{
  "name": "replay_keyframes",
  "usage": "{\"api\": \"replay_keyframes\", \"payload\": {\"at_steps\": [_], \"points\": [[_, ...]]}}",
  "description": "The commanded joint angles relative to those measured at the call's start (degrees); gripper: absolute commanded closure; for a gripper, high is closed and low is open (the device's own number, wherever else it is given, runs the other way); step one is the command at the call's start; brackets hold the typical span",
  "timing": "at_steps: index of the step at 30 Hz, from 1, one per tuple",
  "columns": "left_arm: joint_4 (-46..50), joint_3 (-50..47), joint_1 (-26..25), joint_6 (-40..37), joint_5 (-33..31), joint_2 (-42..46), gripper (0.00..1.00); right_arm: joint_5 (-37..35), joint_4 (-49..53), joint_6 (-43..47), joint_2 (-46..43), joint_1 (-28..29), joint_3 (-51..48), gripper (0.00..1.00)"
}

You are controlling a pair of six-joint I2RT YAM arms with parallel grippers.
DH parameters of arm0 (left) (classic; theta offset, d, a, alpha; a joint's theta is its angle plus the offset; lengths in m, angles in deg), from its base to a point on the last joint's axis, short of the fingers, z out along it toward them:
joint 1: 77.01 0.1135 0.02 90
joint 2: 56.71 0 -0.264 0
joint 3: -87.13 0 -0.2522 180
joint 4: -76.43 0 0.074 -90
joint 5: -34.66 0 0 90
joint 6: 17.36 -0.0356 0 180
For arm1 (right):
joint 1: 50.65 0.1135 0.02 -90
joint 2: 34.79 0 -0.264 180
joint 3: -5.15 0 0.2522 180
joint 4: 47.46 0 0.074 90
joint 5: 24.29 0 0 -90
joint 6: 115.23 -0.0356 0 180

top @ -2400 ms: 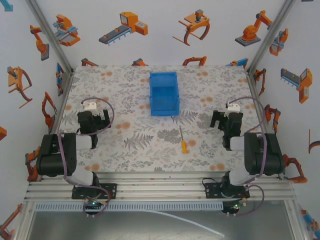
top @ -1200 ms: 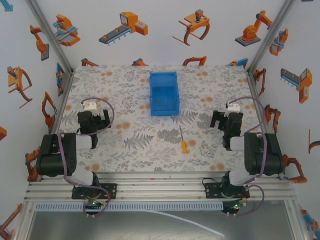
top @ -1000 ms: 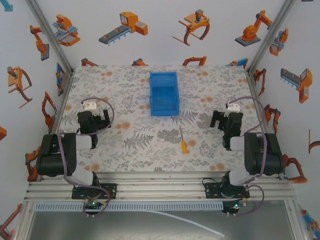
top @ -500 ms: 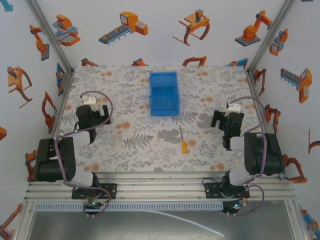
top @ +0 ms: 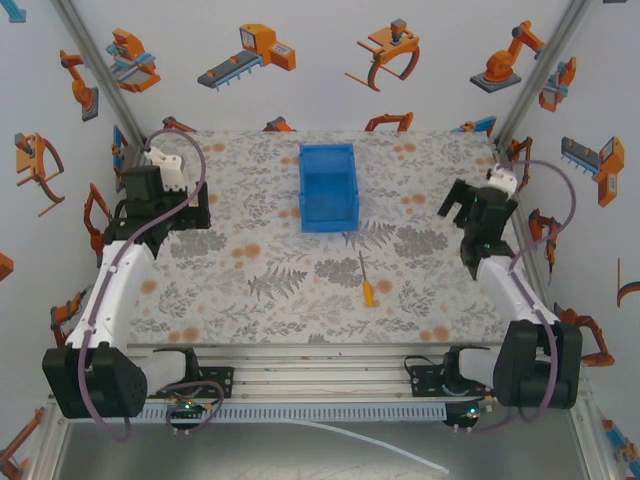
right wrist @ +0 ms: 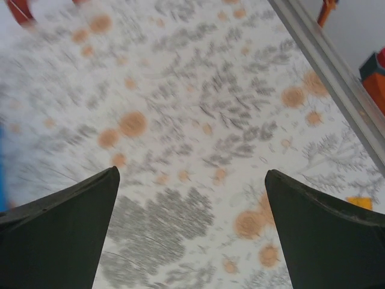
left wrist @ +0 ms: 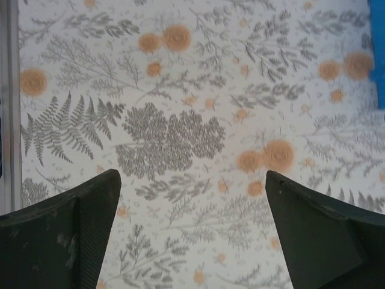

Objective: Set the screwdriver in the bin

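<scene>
The screwdriver (top: 367, 280) lies flat on the floral table, right of centre, with its orange-yellow handle toward the near edge and its dark shaft pointing at the bin. The blue bin (top: 328, 187) stands behind it at mid-table, with nothing in it that I can see. My left gripper (top: 165, 216) hovers over the far left of the table, well away from both. It is open, with bare tabletop between its fingers (left wrist: 90, 229). My right gripper (top: 470, 212) hangs open over the far right, beyond the screwdriver; its fingers (right wrist: 72, 229) frame bare floral cloth.
An aluminium frame rail (right wrist: 328, 57) runs along the table's right edge near my right gripper. A sliver of the bin (left wrist: 379, 54) shows at the right edge of the left wrist view. Printed walls close off three sides.
Both arms have lifted off their folded rest poses and stretched forward, the left toward the far left and the right toward the far right. The screwdriver and the bin have not moved.
</scene>
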State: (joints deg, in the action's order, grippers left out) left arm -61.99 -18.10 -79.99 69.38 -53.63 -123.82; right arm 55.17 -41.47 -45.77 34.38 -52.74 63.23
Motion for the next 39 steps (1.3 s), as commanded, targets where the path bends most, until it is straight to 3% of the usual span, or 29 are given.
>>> {"api": "replay_keyframes", "payload": {"at_steps": [1,3,5,6,9,13,14,18,27,33,39], "points": [[20.00,4.31,-0.51,-4.78,5.18,1.88,0.03,8.63,27.84,-20.50,-3.67,0.09,10.36,0.01],[25.08,6.23,-0.69,-5.58,6.73,2.55,0.03,19.71,25.66,-17.83,-5.94,0.28,9.72,0.01],[28.32,7.32,-0.93,-5.83,6.78,2.96,0.03,24.79,23.30,-19.86,-6.82,0.56,7.38,0.01],[29.12,7.36,-0.95,-5.75,6.36,3.13,0.03,24.94,26.78,-19.47,-6.31,1.31,8.32,0.01],[30.78,7.23,-1.23,-5.06,4.97,4.10,0.03,15.85,40.13,-15.16,-4.99,9.93,11.35,0.01],[32.33,6.66,-1.50,-5.10,4.87,5.04,0.03,4.40,49.69,-13.37,-2.20,24.96,12.48,0.12],[32.71,6.61,-1.50,-4.98,4.96,5.17,0.03,2.92,50.39,-14.65,-2.14,27.96,11.50,0.12],[32.77,4.56,-1.52,-4.91,5.82,6.46,0.03,3.79,47.43,-16.90,-1.92,35.32,6.71,0.32],[31.52,2.28,-1.33,-3.68,6.89,7.92,0.03,1.90,42.16,-18.49,5.28,41.26,4.38,0.36],[30.35,0.47,-0.97,-3.34,6.72,7.70,0.03,3.06,38.56,-18.74,9.31,42.21,4.19,0.48],[29.94,0.13,-0.95,-3.27,5.93,7.70,0.03,3.13,37.27,-19.27,14.06,43.28,5.46,0.48]]}}
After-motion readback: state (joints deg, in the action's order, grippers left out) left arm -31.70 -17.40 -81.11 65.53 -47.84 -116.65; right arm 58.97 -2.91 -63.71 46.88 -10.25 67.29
